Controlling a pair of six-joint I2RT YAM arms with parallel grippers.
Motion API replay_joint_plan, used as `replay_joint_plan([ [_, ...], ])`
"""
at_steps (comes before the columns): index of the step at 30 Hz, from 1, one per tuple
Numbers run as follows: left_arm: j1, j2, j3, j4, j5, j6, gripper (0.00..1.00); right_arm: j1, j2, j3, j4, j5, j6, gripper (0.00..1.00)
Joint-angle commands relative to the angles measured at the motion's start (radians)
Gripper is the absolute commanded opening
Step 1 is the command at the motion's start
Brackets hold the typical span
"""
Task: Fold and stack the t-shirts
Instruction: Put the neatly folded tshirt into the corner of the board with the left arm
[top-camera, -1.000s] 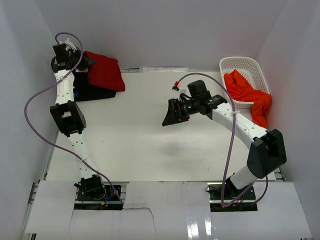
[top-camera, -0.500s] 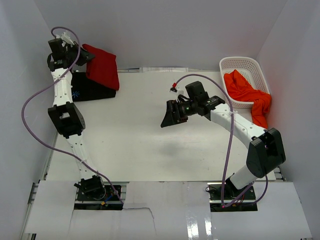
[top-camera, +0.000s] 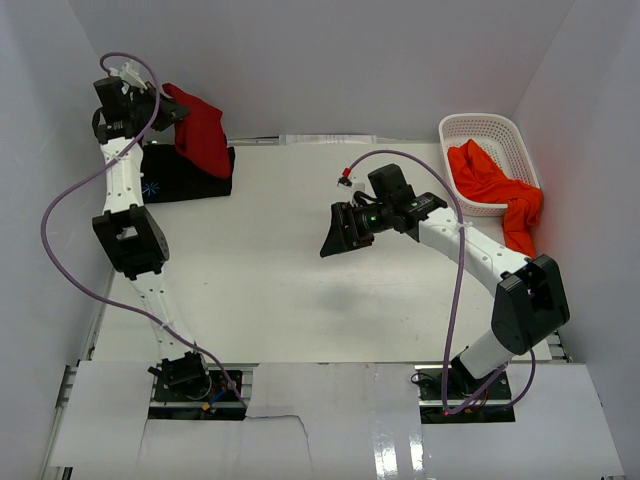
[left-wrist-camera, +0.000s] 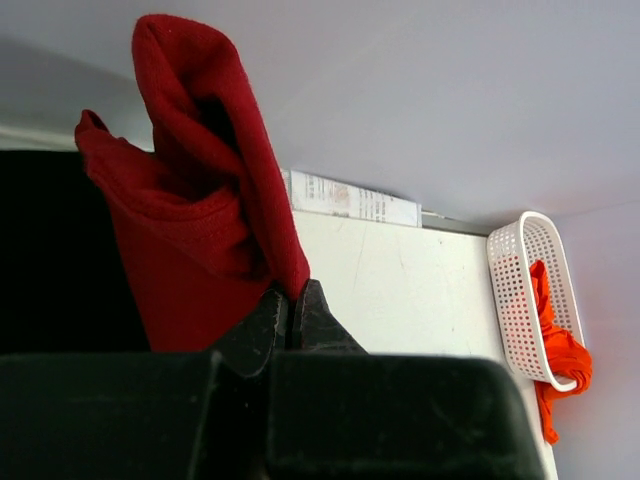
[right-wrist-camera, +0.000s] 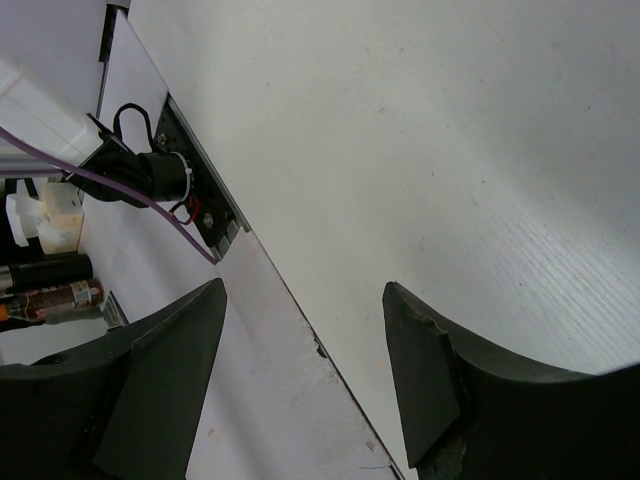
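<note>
Far left of the white slotted plastic basket (top-camera: 480, 121), the left gripper (left-wrist-camera: 290, 306) pinches the soft dark red cloth t-shirt (left-wrist-camera: 190, 250) up over the flat black cloth t-shirt (top-camera: 182, 182), likely to stack it there, while the right gripper (right-wrist-camera: 305, 300) hangs spread wide, holding nothing.

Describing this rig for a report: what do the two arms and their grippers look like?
The left arm and right arm are white tubular links joined by chunky black housings. A thin purple cable loops loosely along each. The left gripper and right gripper are matte black, with two tapering fingers.
</note>
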Motion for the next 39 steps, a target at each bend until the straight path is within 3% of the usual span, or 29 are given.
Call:
replay_joint_plan([
  [1, -0.005, -0.041, 0.014, 0.045, 0.042, -0.007, 0.0, 0.005, 0.0, -0.004, 0.03, 0.0, 0.006, 0.7],
  [18, -0.019, -0.013, -0.05, 0.033, -0.034, 0.048, 0.0, 0.014, -0.012, -0.021, 0.037, 0.0, 0.009, 0.7],
  [29, -0.008, 0.002, -0.05, -0.019, -0.3, 0.16, 0.0, 0.021, 0.009, -0.007, 0.024, -0.009, 0.009, 0.7],
  [39, 0.017, 0.09, -0.044, 0.024, -0.409, 0.172, 0.0, 0.025, 0.052, -0.001, 0.016, -0.029, 0.02, 0.7],
])
